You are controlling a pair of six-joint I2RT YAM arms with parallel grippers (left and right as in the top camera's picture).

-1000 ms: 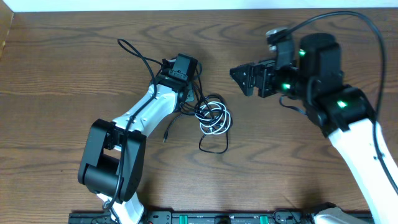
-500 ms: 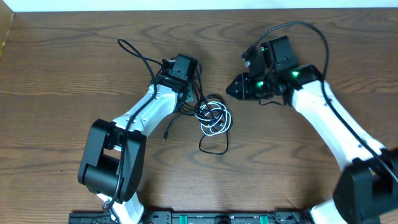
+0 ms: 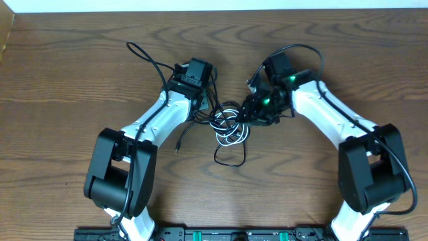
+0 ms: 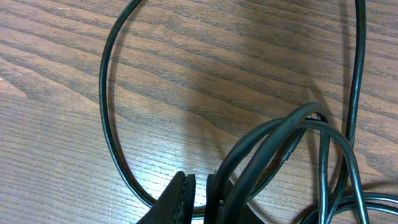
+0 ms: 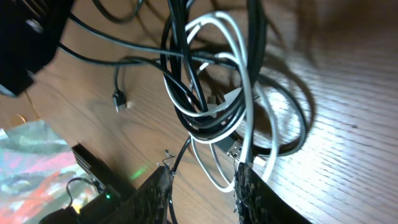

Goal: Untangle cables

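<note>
While the cables (image 3: 229,124) lie knotted in the middle of the table (image 3: 60,73), I have the left gripper (image 3: 202,106) at the knot's upper left edge and the right gripper (image 3: 252,111) against its right edge.

Left wrist view: the left gripper (image 4: 199,196) has its jaws all but together. Black loops run hard against its tip, but I cannot tell whether one is pinched.

Right wrist view: the right gripper (image 5: 204,186) has its jaws standing apart, low over the tangle. A loop of the white cable (image 5: 245,81) lies just beyond the tips, wound through the black cables (image 5: 180,74). Nothing is visibly clamped.

One small plug (image 5: 119,98) lies free on the wood, away from the knot.

I judge the step in hand to be taking one strand at the right side. To do it well, I would close on the white loop alone, since it stands out from the black turns. A bite that catches two cords would only tighten the knot. I would then draw it slowly away from the left gripper, low over the table, and stop if the whole bundle drags along.
</note>
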